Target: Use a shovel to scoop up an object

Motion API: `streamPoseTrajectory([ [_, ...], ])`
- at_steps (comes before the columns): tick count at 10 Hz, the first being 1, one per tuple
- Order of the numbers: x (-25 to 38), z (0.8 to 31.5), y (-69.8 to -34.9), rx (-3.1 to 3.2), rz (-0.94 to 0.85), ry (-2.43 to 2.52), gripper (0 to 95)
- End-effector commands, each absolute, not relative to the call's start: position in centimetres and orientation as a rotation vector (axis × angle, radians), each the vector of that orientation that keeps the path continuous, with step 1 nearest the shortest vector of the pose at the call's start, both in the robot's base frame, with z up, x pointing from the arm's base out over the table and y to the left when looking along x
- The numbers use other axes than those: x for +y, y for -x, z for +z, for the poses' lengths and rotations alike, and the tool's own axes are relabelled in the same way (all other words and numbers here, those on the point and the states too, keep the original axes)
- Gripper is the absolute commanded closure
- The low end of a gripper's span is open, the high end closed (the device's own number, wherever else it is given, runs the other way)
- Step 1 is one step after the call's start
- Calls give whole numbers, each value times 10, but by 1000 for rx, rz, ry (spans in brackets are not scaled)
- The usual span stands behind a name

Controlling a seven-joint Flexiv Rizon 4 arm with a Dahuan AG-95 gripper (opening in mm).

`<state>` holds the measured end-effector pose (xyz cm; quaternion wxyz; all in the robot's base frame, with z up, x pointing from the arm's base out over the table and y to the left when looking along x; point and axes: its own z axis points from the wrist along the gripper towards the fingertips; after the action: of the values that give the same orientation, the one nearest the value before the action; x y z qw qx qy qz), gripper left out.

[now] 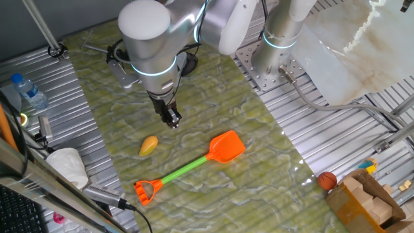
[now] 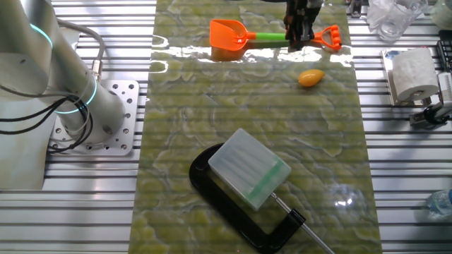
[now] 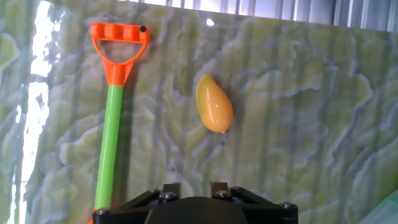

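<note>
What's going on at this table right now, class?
A robot arm's gripper hangs above the green mat, holding nothing. The toy shovel lies flat on the mat, untouched, and the small yellow-orange mango-like object lies beside its green shaft, apart from it. No scooping has begun. The fingers are partly open.
</note>
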<state>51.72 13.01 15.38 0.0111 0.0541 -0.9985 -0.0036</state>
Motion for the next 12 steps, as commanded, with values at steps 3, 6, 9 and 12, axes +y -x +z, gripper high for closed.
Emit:
streamPoseTrajectory([
  [3,130,154,-518,-3083,-11,-335,190],
  [6,130,151,-511,-3026,-30,-327,190],
  [9,153,148,-509,-3042,-35,-258,190],
  [12,198,147,-508,-3057,-38,-197,190],
])
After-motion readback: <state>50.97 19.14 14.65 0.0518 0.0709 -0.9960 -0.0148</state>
